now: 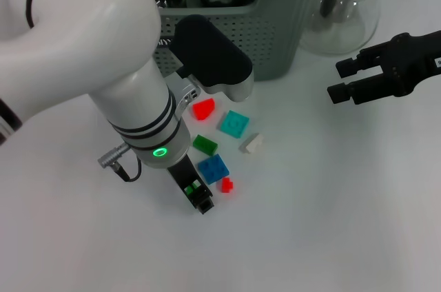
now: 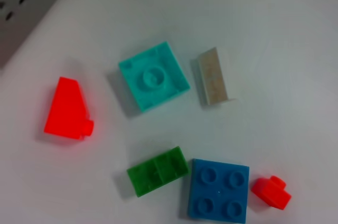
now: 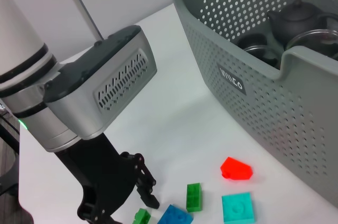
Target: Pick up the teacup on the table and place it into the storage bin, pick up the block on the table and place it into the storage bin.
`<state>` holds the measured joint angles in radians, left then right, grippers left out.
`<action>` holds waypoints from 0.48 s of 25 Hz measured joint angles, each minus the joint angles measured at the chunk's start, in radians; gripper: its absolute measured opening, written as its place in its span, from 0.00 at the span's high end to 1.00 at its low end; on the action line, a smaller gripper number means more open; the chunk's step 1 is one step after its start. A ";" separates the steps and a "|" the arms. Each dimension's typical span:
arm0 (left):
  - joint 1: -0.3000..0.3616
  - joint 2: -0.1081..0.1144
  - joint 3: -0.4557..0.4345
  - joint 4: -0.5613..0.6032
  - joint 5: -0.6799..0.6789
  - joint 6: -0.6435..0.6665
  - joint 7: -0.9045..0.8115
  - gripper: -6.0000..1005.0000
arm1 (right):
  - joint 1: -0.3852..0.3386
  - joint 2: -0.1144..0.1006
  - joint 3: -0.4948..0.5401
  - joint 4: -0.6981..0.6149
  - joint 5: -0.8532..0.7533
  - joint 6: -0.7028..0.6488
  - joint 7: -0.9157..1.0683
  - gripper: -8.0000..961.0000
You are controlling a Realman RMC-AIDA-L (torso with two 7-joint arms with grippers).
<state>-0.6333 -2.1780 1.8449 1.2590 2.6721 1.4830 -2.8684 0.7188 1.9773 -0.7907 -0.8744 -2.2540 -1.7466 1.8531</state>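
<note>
My left gripper [image 1: 198, 197] hangs low over the table in front of a cluster of blocks, closing on a small green block [image 1: 193, 187] [image 3: 141, 216]. On the table lie a red sloped block [image 1: 203, 108] [image 2: 66, 110], a teal plate [image 1: 234, 123] [image 2: 153, 76], a white block [image 1: 251, 142], a green block [image 1: 204, 144], a blue block [image 1: 213, 168] and a tiny red block [image 1: 226, 184]. Behind them stands the grey-green storage bin [image 1: 275, 40] [image 3: 248, 84], with dark teaware [image 3: 296, 15] inside. No teacup shows on the table. My right gripper [image 1: 341, 79] hovers open and empty at the right.
A clear glass teapot [image 1: 348, 13] with a black lid stands right of the bin, just behind the right gripper. The bulky white left arm [image 1: 103, 65] covers the table's left part. Bare white table stretches in front and to the right of the blocks.
</note>
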 joint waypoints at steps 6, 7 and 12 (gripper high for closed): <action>0.002 0.000 -0.001 0.013 0.013 0.008 -0.004 0.48 | -0.001 0.001 0.001 -0.005 0.001 -0.004 0.000 0.28; 0.009 0.000 -0.005 0.031 0.014 0.016 -0.002 0.50 | -0.001 0.001 0.001 -0.005 0.001 -0.004 0.000 0.28; 0.084 0.000 -0.098 0.258 0.013 0.123 0.034 0.59 | -0.004 -0.001 0.001 -0.008 0.001 -0.007 0.000 0.28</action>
<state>-0.5490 -2.1784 1.7472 1.5166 2.6854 1.6063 -2.8343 0.7147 1.9760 -0.7897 -0.8821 -2.2532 -1.7536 1.8535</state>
